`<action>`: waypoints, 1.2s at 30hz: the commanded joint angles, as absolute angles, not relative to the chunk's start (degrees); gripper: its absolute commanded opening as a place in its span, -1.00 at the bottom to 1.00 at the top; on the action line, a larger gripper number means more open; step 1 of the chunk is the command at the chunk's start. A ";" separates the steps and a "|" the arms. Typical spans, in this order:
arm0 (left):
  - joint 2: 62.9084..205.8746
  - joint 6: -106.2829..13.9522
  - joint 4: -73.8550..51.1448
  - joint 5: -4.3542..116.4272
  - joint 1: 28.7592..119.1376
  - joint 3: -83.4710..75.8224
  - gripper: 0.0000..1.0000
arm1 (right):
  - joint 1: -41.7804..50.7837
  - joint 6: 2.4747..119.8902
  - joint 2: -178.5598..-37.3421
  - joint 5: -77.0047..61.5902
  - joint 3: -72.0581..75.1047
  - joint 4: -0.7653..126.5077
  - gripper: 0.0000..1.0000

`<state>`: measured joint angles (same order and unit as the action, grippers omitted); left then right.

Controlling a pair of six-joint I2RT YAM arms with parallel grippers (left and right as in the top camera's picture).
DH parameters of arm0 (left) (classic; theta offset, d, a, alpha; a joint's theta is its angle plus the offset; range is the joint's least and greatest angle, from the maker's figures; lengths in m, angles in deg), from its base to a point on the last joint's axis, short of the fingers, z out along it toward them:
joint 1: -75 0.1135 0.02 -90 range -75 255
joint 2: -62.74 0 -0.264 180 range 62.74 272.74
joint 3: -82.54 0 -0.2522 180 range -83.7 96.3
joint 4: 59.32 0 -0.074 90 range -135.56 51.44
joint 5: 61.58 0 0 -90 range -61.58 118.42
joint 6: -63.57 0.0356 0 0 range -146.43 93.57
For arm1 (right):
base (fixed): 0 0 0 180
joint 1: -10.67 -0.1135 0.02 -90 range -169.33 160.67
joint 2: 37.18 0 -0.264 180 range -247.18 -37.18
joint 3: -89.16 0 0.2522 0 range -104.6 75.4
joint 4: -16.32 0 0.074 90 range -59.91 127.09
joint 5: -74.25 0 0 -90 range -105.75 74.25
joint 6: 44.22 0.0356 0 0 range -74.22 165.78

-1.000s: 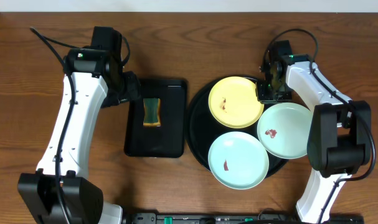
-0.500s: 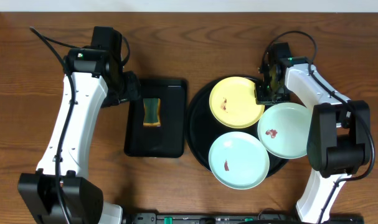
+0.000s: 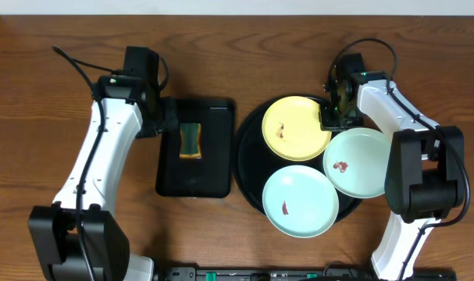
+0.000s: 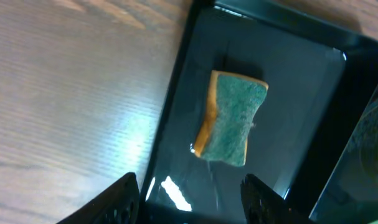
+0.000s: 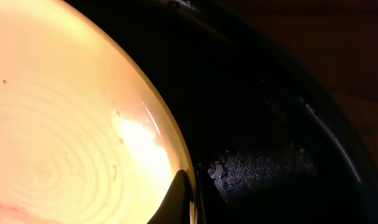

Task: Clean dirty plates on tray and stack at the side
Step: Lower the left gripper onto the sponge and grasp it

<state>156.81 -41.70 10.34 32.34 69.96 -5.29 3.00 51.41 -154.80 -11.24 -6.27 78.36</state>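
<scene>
The round black tray [image 3: 248, 156] holds three plates. The pale yellow plate [image 3: 295, 129] with reddish smears lies at the back. One mint-white plate [image 3: 299, 200] lies in front, the other [image 3: 361, 164] at the right, overhanging the rim. My right gripper [image 3: 330, 117] is shut on the yellow plate's right rim [image 5: 176, 155], one finger above it. My left gripper [image 4: 189, 199] is open and empty over the left part of the rectangular black tray [image 4: 288, 93], just short of the green and yellow sponge [image 4: 231, 118].
The rectangular tray [image 3: 196, 168] with the sponge [image 3: 190, 140] lies left of the round tray. Bare wooden table [image 3: 33, 140] stretches to the left and along the back.
My left arm has shifted a little to the right, toward the sponge. The right gripper stays on the yellow plate's rim, and the plates have not moved.
</scene>
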 commanded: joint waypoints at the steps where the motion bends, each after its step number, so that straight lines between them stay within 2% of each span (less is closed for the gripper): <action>1: 157.05 -41.70 7.82 33.48 67.86 -7.65 0.12 | 2.00 51.04 -154.85 -12.53 -5.88 78.05 -0.97; 12: 157.07 -41.56 -3.19 28.82 62.97 -14.69 0.46 | 2.00 51.04 -154.85 -12.53 -5.85 78.16 -0.97; 29: 157.07 -41.80 -23.47 29.48 62.64 -30.10 0.46 | 2.00 51.04 -154.85 -12.53 -5.85 78.23 -0.97; 36: 157.07 -41.76 -23.72 29.48 62.64 -29.77 0.46 | 1.98 51.04 -154.85 -12.50 -5.85 78.12 -0.97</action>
<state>156.81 -41.65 -23.58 29.74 62.88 -29.77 3.00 51.39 -154.80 -11.17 -6.27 78.27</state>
